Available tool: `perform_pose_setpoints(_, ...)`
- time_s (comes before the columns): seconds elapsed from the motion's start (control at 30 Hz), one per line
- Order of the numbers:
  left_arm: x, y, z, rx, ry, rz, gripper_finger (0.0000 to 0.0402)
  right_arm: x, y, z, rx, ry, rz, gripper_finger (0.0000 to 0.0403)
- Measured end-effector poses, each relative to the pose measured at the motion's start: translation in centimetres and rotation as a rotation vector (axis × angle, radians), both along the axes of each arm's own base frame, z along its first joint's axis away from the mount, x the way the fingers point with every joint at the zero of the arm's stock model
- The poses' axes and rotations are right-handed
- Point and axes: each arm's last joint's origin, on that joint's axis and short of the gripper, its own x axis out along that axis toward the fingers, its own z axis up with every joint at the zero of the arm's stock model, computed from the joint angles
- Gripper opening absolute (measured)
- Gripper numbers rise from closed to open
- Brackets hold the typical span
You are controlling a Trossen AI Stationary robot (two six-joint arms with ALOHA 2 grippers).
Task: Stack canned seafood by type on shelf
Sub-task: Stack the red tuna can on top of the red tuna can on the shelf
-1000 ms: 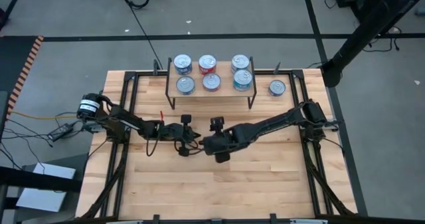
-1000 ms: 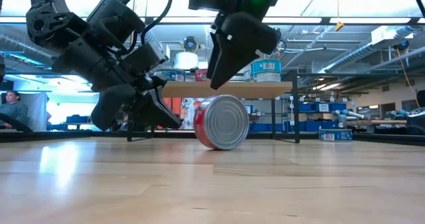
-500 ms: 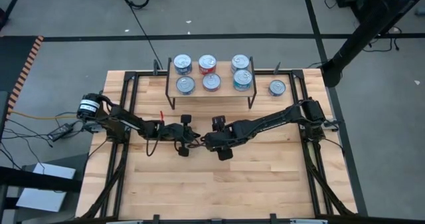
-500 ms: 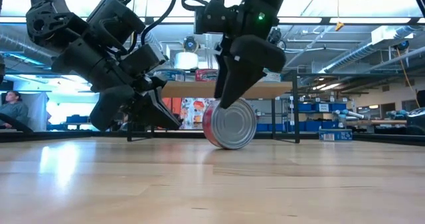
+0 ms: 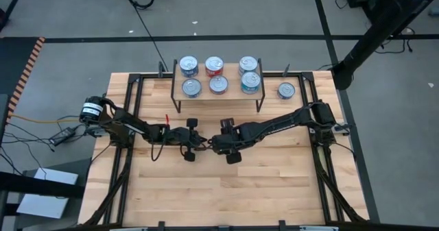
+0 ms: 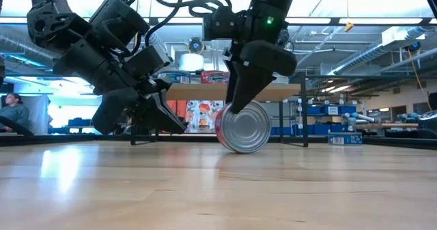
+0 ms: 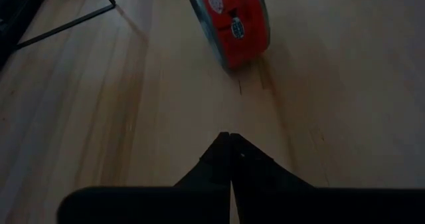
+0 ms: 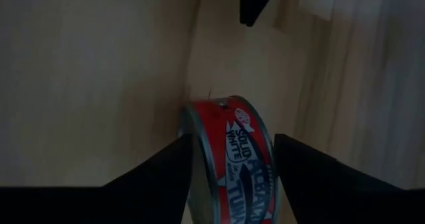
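A red-labelled tin (image 6: 242, 127) stands on its curved side mid-table, its silver end facing the near edge; it also shows in the wrist views (image 7: 229, 21) (image 8: 229, 164). My right gripper (image 6: 233, 107) (image 5: 216, 146) is open and reaches down over it, one finger at each flat end. My left gripper (image 7: 230, 137) (image 5: 202, 144) is shut and hovers low just left of the tin, apart from it. The shelf (image 5: 233, 85) at the far edge carries several tins upright: blue (image 5: 188, 66), red (image 5: 214, 66), teal (image 5: 248, 65). My right gripper straddles the red tin from above, slanting in from the right. One finger (image 8: 159, 177) stands at one flat end, the other finger (image 8: 312, 177) at the opposite end. Whether the pads touch the ends, I cannot tell. The tin's curved side rests on the table.
One more tin (image 5: 286, 90) stands upright on the table, right of the shelf. Black frame rails (image 5: 130, 101) run along the table's left and right sides. Bare wood lies toward the near edge (image 5: 219, 197).
My right gripper has come down from above the tin until its fingers straddle it, shifting slightly toward the table's right. The tin has rolled a little toward the right edge, staying on its curved side.
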Motion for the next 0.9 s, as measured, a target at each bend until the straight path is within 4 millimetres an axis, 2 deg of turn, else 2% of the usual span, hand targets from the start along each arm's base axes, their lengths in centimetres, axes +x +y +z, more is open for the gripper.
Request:
perform_pose_setpoints(0.3, 0.0, 0.0, -0.1, 0.003, 0.008, 0.003, 0.0007, -0.6, -0.7, -0.2, 0.012, 0.049, -0.082, 0.0238)
perform_pose_setpoints(0.4, -0.2, 0.2, -0.2, 0.043, 0.029, 0.052, 0.0007, -0.7, -0.9, -0.2, 0.016, 0.066, -0.099, 0.0220)
perform_pose_setpoints(0.6, -0.3, 0.3, -0.4, 0.056, 0.047, 0.065, 0.0006, -0.7, -0.9, -0.2, 0.027, 0.067, -0.095, 0.0145)
perform_pose_setpoints(0.9, -0.5, 1.2, -0.7, 0.044, 0.090, 0.110, 0.0006, -0.6, -0.3, 0.0, 0.043, 0.054, -0.081, 0.0145)
